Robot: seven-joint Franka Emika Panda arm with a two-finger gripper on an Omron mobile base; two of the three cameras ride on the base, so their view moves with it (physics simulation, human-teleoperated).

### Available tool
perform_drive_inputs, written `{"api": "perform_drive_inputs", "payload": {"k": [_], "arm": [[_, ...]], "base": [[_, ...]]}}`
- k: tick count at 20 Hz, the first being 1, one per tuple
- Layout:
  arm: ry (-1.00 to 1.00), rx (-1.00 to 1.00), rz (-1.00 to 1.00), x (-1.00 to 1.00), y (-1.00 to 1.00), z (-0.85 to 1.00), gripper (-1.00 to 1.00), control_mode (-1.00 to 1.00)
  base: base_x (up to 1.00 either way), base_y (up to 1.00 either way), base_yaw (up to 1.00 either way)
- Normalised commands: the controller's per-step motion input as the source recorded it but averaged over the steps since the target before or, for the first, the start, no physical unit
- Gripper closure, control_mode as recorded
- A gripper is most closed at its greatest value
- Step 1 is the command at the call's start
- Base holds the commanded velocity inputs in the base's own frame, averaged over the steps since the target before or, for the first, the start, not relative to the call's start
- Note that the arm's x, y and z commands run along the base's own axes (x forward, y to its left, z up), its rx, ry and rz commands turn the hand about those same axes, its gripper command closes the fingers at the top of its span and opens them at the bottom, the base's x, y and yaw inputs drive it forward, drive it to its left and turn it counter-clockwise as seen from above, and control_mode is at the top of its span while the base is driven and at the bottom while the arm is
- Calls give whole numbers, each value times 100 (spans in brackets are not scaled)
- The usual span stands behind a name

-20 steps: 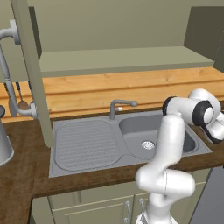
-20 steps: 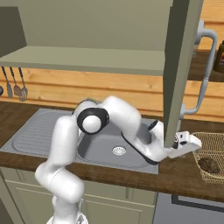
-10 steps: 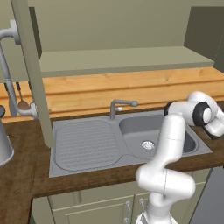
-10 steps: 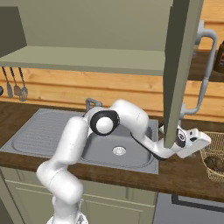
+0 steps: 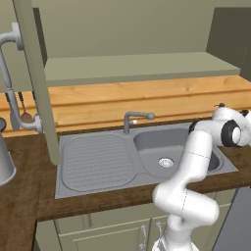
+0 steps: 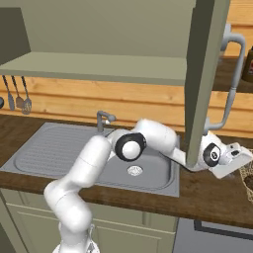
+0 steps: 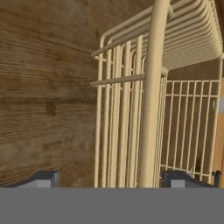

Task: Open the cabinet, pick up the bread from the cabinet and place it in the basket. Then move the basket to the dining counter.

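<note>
The basket point(image 7: 153, 87), pale tan with open bars, stands on the dark wood worktop point(image 7: 48, 87) to the right of the sink. My gripper point(image 7: 113, 177) is open, its two fingertips point(image 7: 43, 177) far apart on either side of the basket's near rim and wall, with neither pad touching. In the right base view the gripper point(image 6: 240, 163) reaches the basket point(image 6: 245, 174) at the right edge, where a dark brown lump, apparently the bread point(image 6: 249, 181), lies inside. The cabinet door point(image 6: 207, 74) hangs open above my forearm and its shelf point(image 6: 99, 66) is bare. The dining counter is out of view.
A grey sink point(image 5: 162, 157) with drainer and tap point(image 5: 135, 117) sits below the cabinet. The open door's silver handle point(image 6: 233, 74) hangs just above my wrist. The other door point(image 5: 37, 78) stands open at the left. Utensils point(image 6: 17, 94) hang on the wooden wall.
The arm has stretched further right, carrying the hand from beside the open door to the basket's rim. The jaws have narrowed slightly. The basket has shifted to the right and the doors have not moved.
</note>
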Motion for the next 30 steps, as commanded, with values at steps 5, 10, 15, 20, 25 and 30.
{"api": "perform_drive_inputs", "payload": {"k": [5, 10, 15, 20, 25, 30], "arm": [[17, 15, 0, 6, -27, -37, 100, -100], [1, 11, 5, -23, 28, -7, 100, -100], [0, 3, 13, -65, 84, -3, 100, -100], [-5, 0, 18, -85, 100, -33, 100, -100], [-12, -7, 16, -88, 100, -20, 100, -100], [-9, -12, 12, -85, 100, 34, 100, -100]], "base": [[0, 0, 0], [0, 0, 0], [0, 0, 0], [0, 0, 0], [0, 0, 0], [0, 0, 0]]}}
